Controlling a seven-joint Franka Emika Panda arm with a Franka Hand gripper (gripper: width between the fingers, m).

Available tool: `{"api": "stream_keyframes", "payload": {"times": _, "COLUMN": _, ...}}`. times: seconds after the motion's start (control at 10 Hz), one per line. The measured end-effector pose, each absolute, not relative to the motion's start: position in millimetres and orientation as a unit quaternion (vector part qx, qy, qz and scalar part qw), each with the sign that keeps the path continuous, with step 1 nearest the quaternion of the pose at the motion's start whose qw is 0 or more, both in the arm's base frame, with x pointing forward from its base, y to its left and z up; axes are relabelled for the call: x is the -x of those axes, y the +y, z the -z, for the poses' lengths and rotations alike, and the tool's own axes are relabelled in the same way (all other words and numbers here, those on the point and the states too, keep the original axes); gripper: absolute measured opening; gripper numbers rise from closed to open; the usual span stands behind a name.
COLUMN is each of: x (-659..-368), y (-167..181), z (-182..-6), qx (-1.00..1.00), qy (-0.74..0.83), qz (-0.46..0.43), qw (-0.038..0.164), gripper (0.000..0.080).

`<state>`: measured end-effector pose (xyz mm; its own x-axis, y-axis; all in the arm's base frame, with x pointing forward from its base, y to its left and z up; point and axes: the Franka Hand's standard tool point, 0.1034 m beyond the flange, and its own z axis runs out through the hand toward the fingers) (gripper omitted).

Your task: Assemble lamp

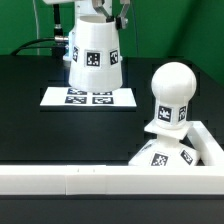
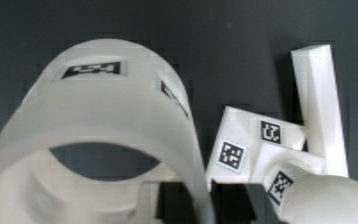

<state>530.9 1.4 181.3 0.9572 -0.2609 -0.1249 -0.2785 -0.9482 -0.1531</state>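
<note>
The white tapered shade (image 1: 95, 55) hangs upright in my gripper (image 1: 100, 14) at the back, just above the marker board (image 1: 56, 97). In the wrist view the shade (image 2: 105, 110) fills the left half of the picture, and my gripper (image 2: 202, 192) is shut on its rim wall, one finger inside and one outside. The round-headed bulb (image 1: 172, 90) stands upright on the square base (image 1: 160, 156) at the exterior view's right, apart from the shade. The base (image 2: 247, 135) and the bulb's head (image 2: 329, 200) also show beside the shade in the wrist view.
A long white rail (image 1: 90, 183) runs along the front of the black table and turns up beside the base at the exterior view's right; it also shows in the wrist view (image 2: 318, 90). A green wall and cables lie behind the arm.
</note>
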Motion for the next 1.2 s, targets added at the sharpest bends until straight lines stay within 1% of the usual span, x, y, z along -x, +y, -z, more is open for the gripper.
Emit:
{"api": "stream_keyframes", "payload": {"times": 0.1, "x": -530.4, "y": 4.1, "z": -183.7, "qx": 0.985, "qy": 0.135, "qz": -0.055, "qw": 0.087, "gripper": 0.0045}}
{"api": "stream_keyframes", "payload": {"times": 0.3, "x": -542.0, "y": 22.3, "z": -205.1, "qx": 0.983, "qy": 0.135, "qz": -0.058, "qw": 0.113, "gripper": 0.0045}}
{"api": "stream_keyframes", "payload": {"times": 0.4, "x": -549.4, "y": 29.6, "z": -212.6, "qx": 0.981, "qy": 0.145, "qz": -0.057, "qw": 0.113, "gripper": 0.0045}}
{"api": "stream_keyframes", "payload": {"times": 0.7, "x": -574.6, "y": 58.5, "z": -244.8, "qx": 0.979, "qy": 0.158, "qz": -0.051, "qw": 0.12, "gripper": 0.0045}}
{"api": "stream_keyframes", "payload": {"times": 0.8, "x": -582.2, "y": 66.7, "z": -253.0, "qx": 0.978, "qy": 0.161, "qz": -0.047, "qw": 0.122, "gripper": 0.0045}}
{"api": "stream_keyframes", "payload": {"times": 0.9, "x": -590.1, "y": 72.3, "z": -257.8, "qx": 0.978, "qy": 0.16, "qz": -0.044, "qw": 0.123, "gripper": 0.0045}}
{"api": "stream_keyframes", "payload": {"times": 1.0, "x": -600.0, "y": 75.8, "z": -258.9, "qx": 0.978, "qy": 0.161, "qz": -0.039, "qw": 0.124, "gripper": 0.0045}}
{"api": "stream_keyframes", "payload": {"times": 1.2, "x": -613.5, "y": 84.3, "z": -247.5, "qx": 0.977, "qy": 0.168, "qz": -0.041, "qw": 0.122, "gripper": 0.0045}}
